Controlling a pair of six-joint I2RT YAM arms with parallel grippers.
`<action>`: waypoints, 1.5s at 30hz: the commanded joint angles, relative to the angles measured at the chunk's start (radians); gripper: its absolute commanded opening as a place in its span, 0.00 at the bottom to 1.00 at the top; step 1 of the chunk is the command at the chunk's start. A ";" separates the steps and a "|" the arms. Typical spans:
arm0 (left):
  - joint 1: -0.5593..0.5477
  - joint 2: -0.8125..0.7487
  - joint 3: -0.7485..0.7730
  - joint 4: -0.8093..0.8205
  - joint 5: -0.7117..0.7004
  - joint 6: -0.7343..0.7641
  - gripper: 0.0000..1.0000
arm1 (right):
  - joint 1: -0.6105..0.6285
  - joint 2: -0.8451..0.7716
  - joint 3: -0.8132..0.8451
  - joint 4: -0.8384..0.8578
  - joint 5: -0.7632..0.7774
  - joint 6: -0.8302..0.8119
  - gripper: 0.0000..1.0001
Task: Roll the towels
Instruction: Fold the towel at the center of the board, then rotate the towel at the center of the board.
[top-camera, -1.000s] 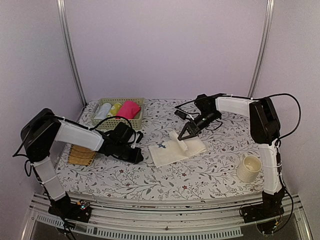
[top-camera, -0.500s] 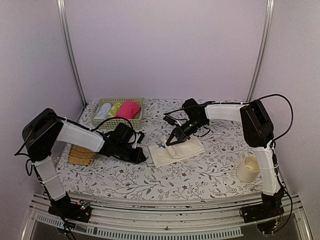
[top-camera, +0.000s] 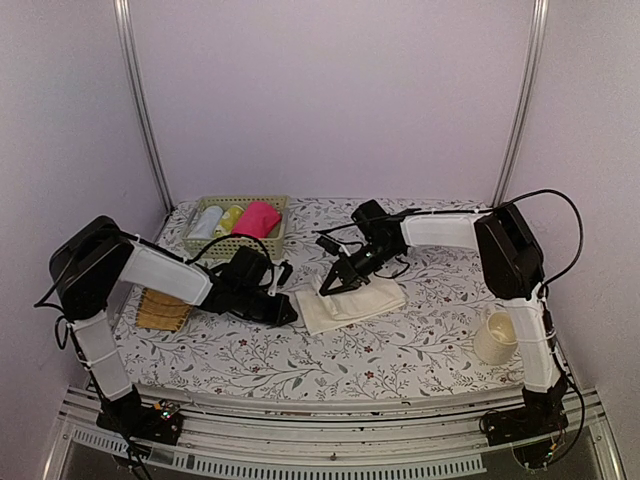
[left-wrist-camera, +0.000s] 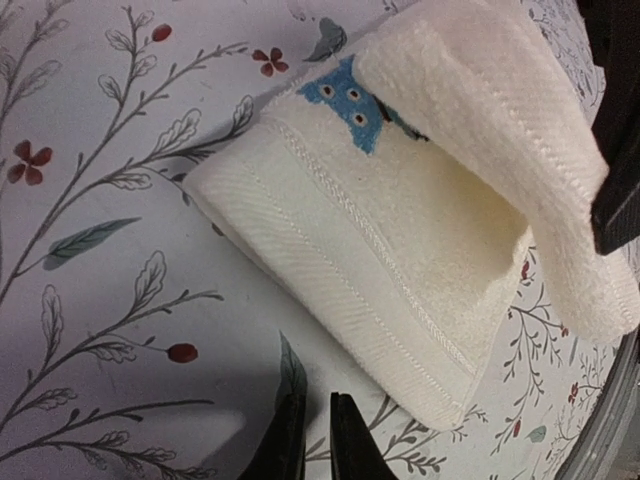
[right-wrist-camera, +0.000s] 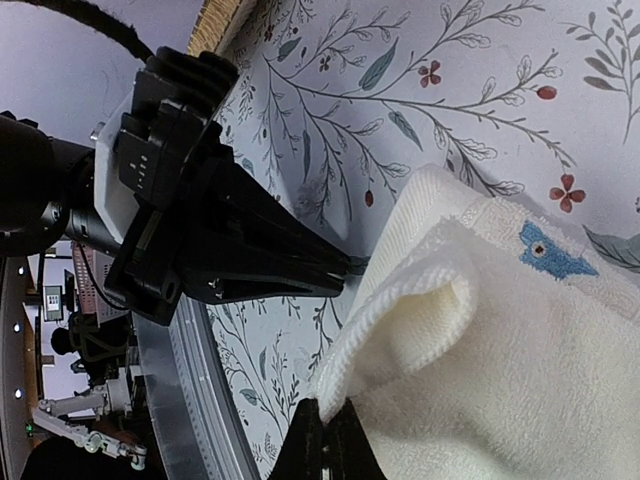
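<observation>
The cream-white towel (top-camera: 350, 300) lies mid-table, its far edge folded over toward the left. My right gripper (top-camera: 328, 288) is shut on that folded edge, and the pinch shows in the right wrist view (right-wrist-camera: 331, 420) with the towel (right-wrist-camera: 480, 340) curling over it. My left gripper (top-camera: 287, 316) is slightly open and empty, tips on the tablecloth just off the towel's left edge. In the left wrist view (left-wrist-camera: 318, 435) the towel (left-wrist-camera: 400, 230) shows its blue patch. The pink towel (top-camera: 257, 218) lies bundled in the basket.
A woven basket (top-camera: 236, 243) at the back left also holds a white and a yellow roll. A tan straw mat (top-camera: 163, 309) lies at the left edge under my left arm. A cream mug (top-camera: 497, 337) stands at the front right.
My right gripper has moved left across the cream towel, carrying its pinched edge over toward the left side. My left gripper has hardly moved.
</observation>
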 joint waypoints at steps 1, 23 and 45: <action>-0.009 0.042 -0.005 0.001 0.016 -0.010 0.13 | 0.017 0.015 0.005 0.049 -0.046 0.043 0.04; -0.010 -0.077 -0.064 -0.030 -0.056 -0.029 0.12 | 0.002 -0.028 0.030 -0.036 -0.093 -0.084 0.35; -0.014 0.081 0.260 -0.050 0.167 0.002 0.09 | -0.199 -0.296 -0.115 0.028 0.250 -0.403 0.52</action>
